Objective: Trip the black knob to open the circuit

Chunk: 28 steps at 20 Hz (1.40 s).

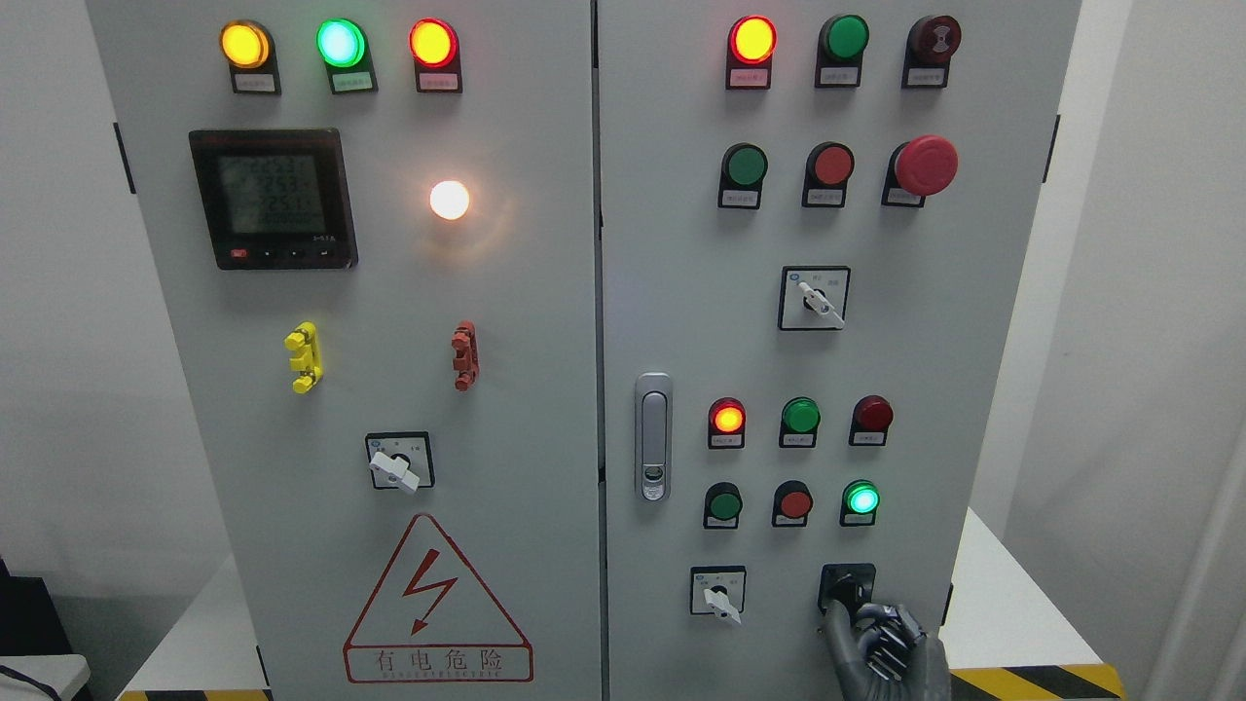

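Low, right hand [888,643] raised, fingers [839,615] touching black knob [845,587]

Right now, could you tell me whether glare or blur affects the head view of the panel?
Head view: the white lamp blooms, casting a halo on the left door; the meter screen digits are washed out; small button labels are unreadable; the right hand at the black knob stays sharp.

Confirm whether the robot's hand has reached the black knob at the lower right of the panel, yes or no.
Yes: the right hand rises from the bottom edge and its fingers touch the black knob.
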{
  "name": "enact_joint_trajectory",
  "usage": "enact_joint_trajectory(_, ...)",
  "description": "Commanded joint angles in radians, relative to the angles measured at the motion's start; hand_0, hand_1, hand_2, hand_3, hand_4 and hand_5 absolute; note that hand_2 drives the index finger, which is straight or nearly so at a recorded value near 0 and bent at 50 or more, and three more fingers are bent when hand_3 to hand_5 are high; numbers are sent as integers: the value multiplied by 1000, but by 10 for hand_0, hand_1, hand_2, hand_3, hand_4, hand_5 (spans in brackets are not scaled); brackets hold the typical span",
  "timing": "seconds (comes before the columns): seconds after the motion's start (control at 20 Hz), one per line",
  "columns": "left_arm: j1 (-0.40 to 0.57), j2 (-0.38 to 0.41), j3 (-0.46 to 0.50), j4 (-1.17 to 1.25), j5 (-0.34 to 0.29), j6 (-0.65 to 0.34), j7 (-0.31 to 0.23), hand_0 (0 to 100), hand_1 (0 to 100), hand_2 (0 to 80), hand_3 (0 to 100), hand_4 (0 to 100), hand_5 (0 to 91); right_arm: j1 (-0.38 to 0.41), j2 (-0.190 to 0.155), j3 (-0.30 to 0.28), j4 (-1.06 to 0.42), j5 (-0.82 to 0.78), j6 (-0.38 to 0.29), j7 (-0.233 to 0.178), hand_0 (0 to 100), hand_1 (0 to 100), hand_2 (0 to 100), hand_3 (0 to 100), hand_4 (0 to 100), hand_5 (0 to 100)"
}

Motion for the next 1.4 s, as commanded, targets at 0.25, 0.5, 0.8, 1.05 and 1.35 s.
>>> enact_joint_trajectory(0.25,-8,0,0,0,-32,0,1,120,389,0,0,0,0,-1,0,6,-3,-7,2,0,516,786,653,954,975,979)
enact_joint_trajectory(0.5,-8,0,0,0,-34,0,1,120,389,0,0,0,0,-1,0,9,-4,-33,2,0,516,785,655,956,975,979)
enact_joint_trajectory(0.8,-8,0,0,0,-34,0,1,120,389,0,0,0,0,-1,0,11,-4,-35,2,1,518,785,657,957,976,979)
enact_joint_trajectory(1.05,-8,0,0,0,-34,0,1,120,389,0,0,0,0,-1,0,12,-4,-33,2,24,519,785,657,958,977,979)
enact_joint_trajectory(1.35,-8,0,0,0,-32,0,1,120,389,0,0,0,0,1,0,12,-3,-29,2,24,518,784,658,959,977,979)
